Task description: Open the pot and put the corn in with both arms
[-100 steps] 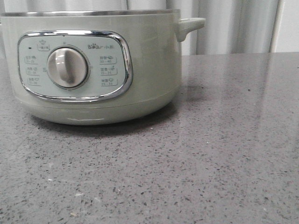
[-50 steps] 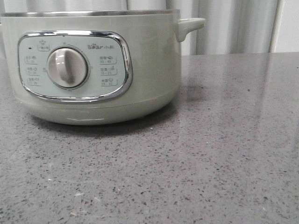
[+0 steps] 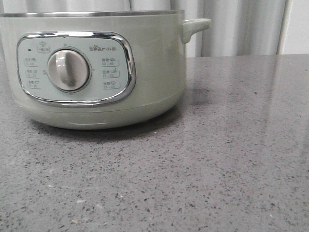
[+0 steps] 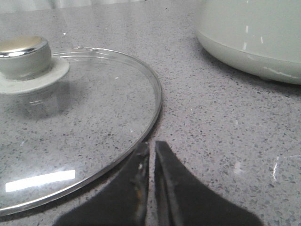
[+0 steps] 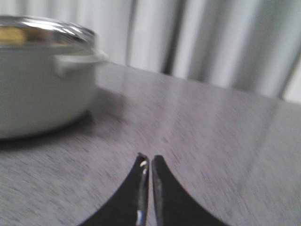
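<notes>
The pot (image 3: 96, 67) is pale sage-green with a chrome-framed panel and a cream dial (image 3: 69, 70). It stands at the left of the front view with no lid on its steel rim. Its glass lid (image 4: 89, 108) with a silver knob (image 4: 23, 56) lies flat on the table in the left wrist view. My left gripper (image 4: 151, 145) is shut and empty, just beside the lid's rim. My right gripper (image 5: 149, 159) is shut and empty, above the table and apart from the pot (image 5: 42, 89). A blurred yellow patch, the corn (image 5: 11, 35), shows inside the pot's rim.
The pot's side handle (image 3: 195, 25) sticks out to the right. The grey speckled tabletop (image 3: 217, 159) stretches in front of and right of the pot. Pale curtains (image 3: 241, 24) hang behind the table. No gripper shows in the front view.
The pot sits a touch further left in the front view than before. Nothing else has visibly changed.
</notes>
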Action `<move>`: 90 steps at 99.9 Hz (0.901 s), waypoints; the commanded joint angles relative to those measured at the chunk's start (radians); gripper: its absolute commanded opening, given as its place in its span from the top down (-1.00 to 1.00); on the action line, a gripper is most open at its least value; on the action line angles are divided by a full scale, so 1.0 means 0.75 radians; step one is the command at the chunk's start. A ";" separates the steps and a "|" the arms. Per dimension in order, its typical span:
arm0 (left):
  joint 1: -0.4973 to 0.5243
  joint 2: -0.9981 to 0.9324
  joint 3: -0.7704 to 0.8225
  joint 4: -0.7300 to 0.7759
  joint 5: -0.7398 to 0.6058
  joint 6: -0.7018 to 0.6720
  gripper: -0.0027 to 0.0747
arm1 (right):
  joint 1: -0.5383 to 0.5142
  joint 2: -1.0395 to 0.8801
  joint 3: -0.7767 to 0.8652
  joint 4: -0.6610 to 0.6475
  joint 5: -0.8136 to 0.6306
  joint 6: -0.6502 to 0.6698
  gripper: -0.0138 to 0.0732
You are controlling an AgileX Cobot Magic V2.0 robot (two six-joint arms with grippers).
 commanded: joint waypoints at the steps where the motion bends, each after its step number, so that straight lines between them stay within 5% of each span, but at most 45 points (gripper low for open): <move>1: 0.002 -0.045 0.008 -0.014 -0.039 -0.013 0.98 | -0.080 -0.040 0.087 -0.041 -0.174 0.062 0.79; 42: 0.002 -0.045 0.008 -0.014 -0.039 -0.013 0.98 | -0.113 -0.259 0.149 -0.049 0.376 0.062 0.79; 90: 0.002 -0.045 0.008 -0.014 -0.039 -0.013 0.98 | -0.113 -0.259 0.149 -0.049 0.354 0.062 0.79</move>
